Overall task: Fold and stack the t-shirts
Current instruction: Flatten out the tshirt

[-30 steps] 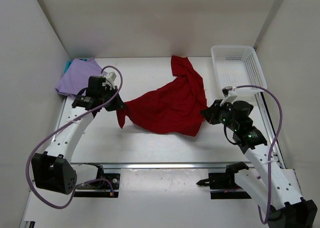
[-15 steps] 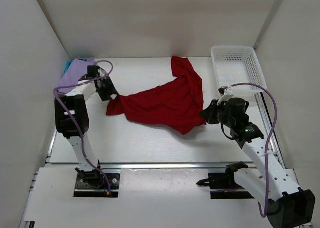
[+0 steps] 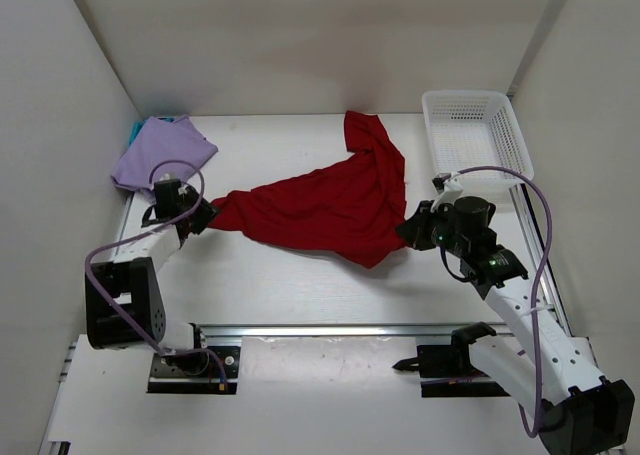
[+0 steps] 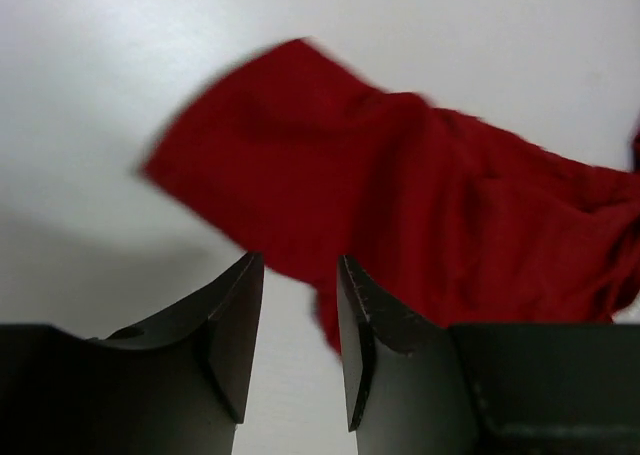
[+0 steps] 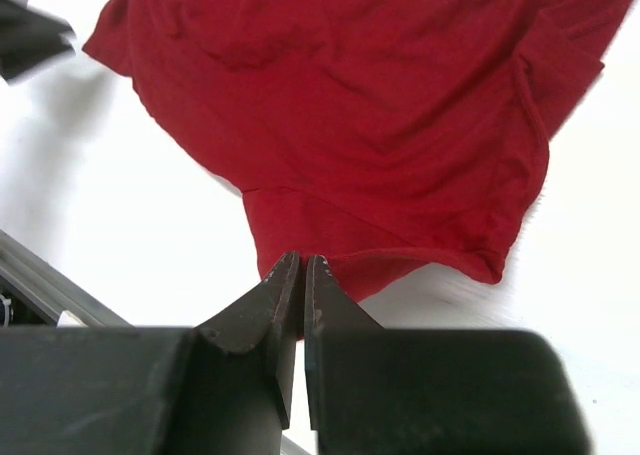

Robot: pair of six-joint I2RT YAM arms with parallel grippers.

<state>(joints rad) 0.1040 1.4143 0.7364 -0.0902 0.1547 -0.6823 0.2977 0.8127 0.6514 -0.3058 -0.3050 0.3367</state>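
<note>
While the red t-shirt (image 3: 325, 207) is lying spread out but wrinkled, the top view is showing the left gripper (image 3: 203, 215) just at its left corner and the right gripper (image 3: 408, 228) at its right hem. The lavender t-shirt (image 3: 160, 153), with the teal t-shirt (image 3: 136, 130) peeking from under it, is resting well to the left of the red t-shirt, and the white basket (image 3: 465, 94) is standing beyond its right side.

From the left wrist, the left gripper (image 4: 300, 265) is holding its jaws apart with nothing between them; the red t-shirt (image 4: 400, 205) is lying just past the fingertips.

From the right wrist, the right gripper (image 5: 300, 260) is pressing its jaws together on the near hem of the red t-shirt (image 5: 350, 105), seemingly pinching it.

I am judging that the flattening of the red t-shirt is in hand, with no fold made yet. The next move is calling for the left gripper to close on the left corner, so that both arms can pull the cloth flat.
</note>
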